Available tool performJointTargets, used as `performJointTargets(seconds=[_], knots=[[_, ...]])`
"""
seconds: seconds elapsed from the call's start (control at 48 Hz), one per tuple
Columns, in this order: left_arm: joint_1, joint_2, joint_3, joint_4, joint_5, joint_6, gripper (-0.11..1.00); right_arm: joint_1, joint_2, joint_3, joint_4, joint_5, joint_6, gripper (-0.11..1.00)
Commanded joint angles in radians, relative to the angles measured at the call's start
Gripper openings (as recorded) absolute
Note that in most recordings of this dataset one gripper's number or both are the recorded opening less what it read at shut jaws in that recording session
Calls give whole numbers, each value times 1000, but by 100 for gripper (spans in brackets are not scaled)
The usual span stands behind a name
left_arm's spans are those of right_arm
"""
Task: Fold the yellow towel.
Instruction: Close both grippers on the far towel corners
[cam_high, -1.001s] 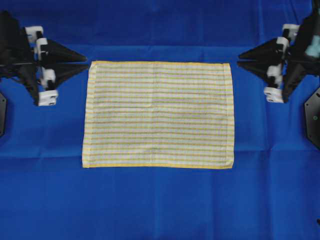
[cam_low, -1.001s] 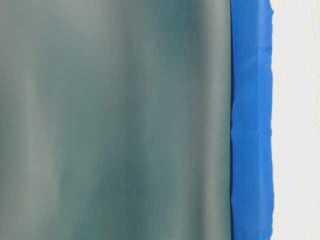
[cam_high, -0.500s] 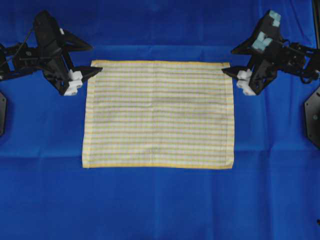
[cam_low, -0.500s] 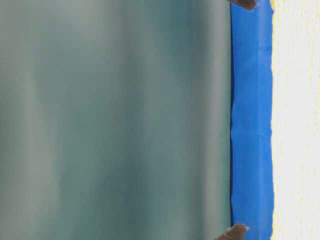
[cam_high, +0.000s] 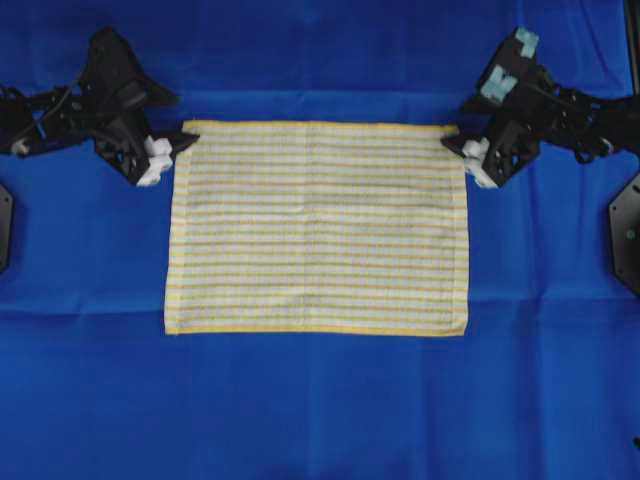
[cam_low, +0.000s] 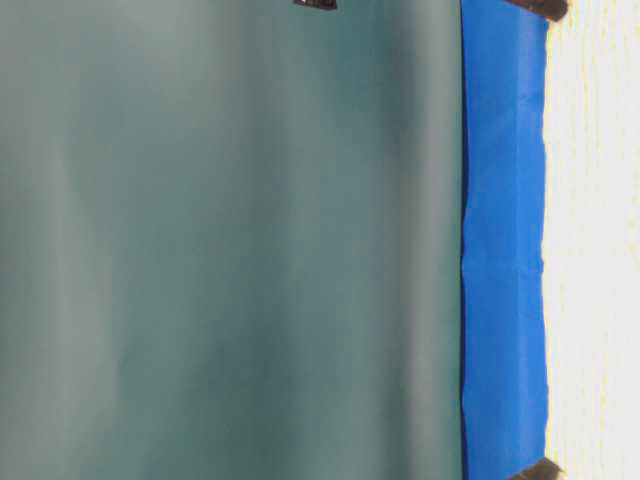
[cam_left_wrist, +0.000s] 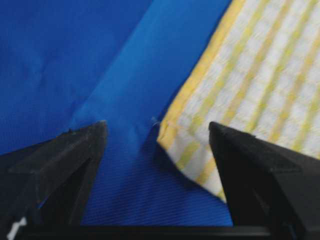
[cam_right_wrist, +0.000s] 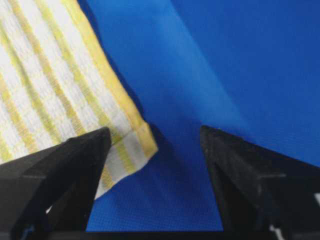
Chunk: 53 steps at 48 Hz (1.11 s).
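Note:
The yellow towel (cam_high: 318, 227) lies flat and spread out on the blue cloth, a striped rectangle with a yellow hem. My left gripper (cam_high: 182, 141) is open at the towel's far left corner. In the left wrist view that corner (cam_left_wrist: 172, 131) lies between the open fingers (cam_left_wrist: 75, 155). My right gripper (cam_high: 452, 140) is open at the far right corner. In the right wrist view that corner (cam_right_wrist: 140, 142) lies between the open fingers (cam_right_wrist: 240, 165). Neither gripper holds anything.
The large blue cloth (cam_high: 320, 400) covers the whole table. In the table-level view a blurred grey-green surface (cam_low: 230, 240) fills the left, with a blue strip (cam_low: 503, 240) and the bright towel edge at the right.
Both grippers have come down and inward from the table's far sides to the towel's two far corners. The towel has not moved.

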<state>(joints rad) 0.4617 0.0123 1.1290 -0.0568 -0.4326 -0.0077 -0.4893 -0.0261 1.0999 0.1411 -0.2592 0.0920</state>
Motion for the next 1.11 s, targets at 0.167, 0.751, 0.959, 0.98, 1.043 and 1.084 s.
performJointTargets(seconds=[0.167,0.751,0.959,0.98,1.043,1.084], knots=[[11,34,-20,-2,-2,0,64,-6,37,-29,0,-14,-11,58],[-23,-32,-25,-2,15,2,5,6,-26,-29,-11,-9,-20,7],[-35,-112,-26,-2,66,2,5,6,-101,-25,-12,12,-20,7],[-37,-120,-25,-2,71,2,5,6,-107,-25,-12,17,-20,7],[-37,-141,-20,-2,81,3,5,6,-123,-21,-12,23,-20,7],[-37,-152,-15,-2,84,3,5,6,-129,-20,-11,23,-20,7]])
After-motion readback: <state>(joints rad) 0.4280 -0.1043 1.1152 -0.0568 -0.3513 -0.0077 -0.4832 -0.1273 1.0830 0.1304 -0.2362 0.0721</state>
